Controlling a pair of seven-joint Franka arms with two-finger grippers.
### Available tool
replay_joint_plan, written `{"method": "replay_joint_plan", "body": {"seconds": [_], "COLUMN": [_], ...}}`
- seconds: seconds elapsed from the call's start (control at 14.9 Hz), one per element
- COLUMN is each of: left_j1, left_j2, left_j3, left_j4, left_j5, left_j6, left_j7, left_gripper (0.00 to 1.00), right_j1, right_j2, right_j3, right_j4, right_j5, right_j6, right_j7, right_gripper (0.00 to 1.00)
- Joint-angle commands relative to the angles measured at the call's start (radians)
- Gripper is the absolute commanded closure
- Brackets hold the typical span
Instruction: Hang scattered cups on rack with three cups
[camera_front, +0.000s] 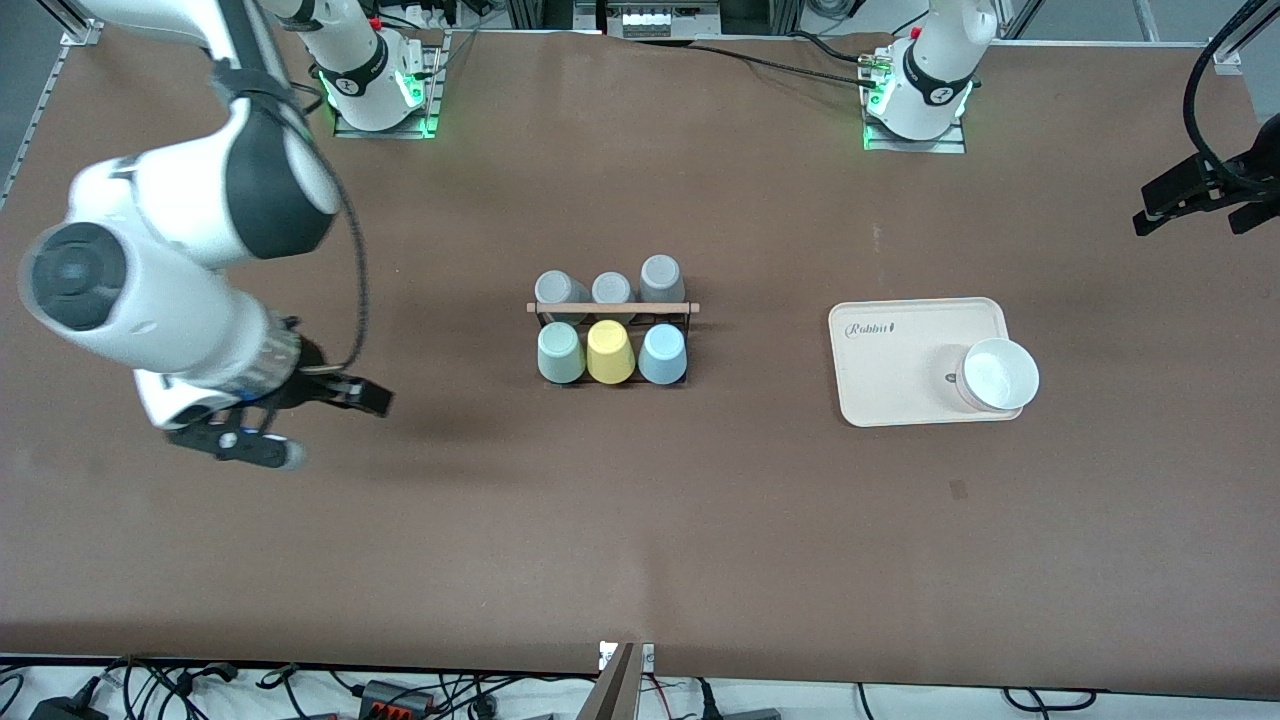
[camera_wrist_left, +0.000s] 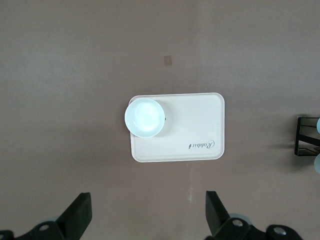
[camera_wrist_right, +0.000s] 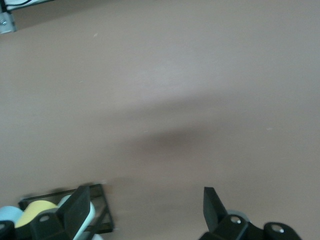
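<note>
Six cups (camera_front: 611, 351) seemingly hang on the rack (camera_front: 612, 308); both grippers (camera_front: 300, 425) (camera_front: 1195, 205) gape empty.

The right gripper (camera_wrist_right: 145, 210) hangs over bare brown table (camera_wrist_right: 165, 90), its two dark fingers (camera_wrist_right: 77, 207) spread wide with nothing between them; beside one finger sits the black rack (camera_wrist_right: 102, 212) with a yellow cup (camera_wrist_right: 35, 209) and pale blue cups (camera_wrist_right: 7, 214)
</note>
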Motion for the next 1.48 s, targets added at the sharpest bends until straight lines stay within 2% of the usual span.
{"method": "replay_joint_plan", "body": {"seconds": [0.0,0.34,0.67,0.87,1.21,1.41], "left_j1": [0.006,0.006,0.006,0.006,0.006,0.006], "left_j2": [0.007,0.007,0.007,0.007,0.007,0.007], "left_j3": [-0.003,-0.003,-0.003,-0.003,-0.003,-0.003], "left_j4": [0.016,0.016,0.016,0.016,0.016,0.015], "left_j5": [-0.003,-0.003,-0.003,-0.003,-0.003,-0.003], "left_j6": [-0.014,-0.014,-0.014,-0.014,-0.014,-0.014], "left_j7": [0.021,0.023,0.023,0.023,0.023,0.023], "left_gripper": [0.00,0.00,0.00,0.00,0.00,0.00], "right_j1": [-0.039,-0.233,-0.249,-0.238,-0.240,-0.238], "right_j2": [-0.085,-0.178,-0.213,-0.302,-0.408,-0.466], "right_j3": [-0.024,-0.003,-0.006,-0.006,-0.006,-0.006], "right_j4": [-0.007,-0.053,-0.085,-0.220,-0.384,-0.493], "right_j5": [-0.023,-0.020,-0.035,-0.087,-0.075,-0.075], "right_j6": [-0.042,-0.047,-0.053,0.004,0.021,0.103], "right_j7": [-0.074,-0.397,-0.522,-0.530,-0.496,-0.492], "right_gripper": [0.00,0.00,0.00,0.00,0.00,0.00]}}
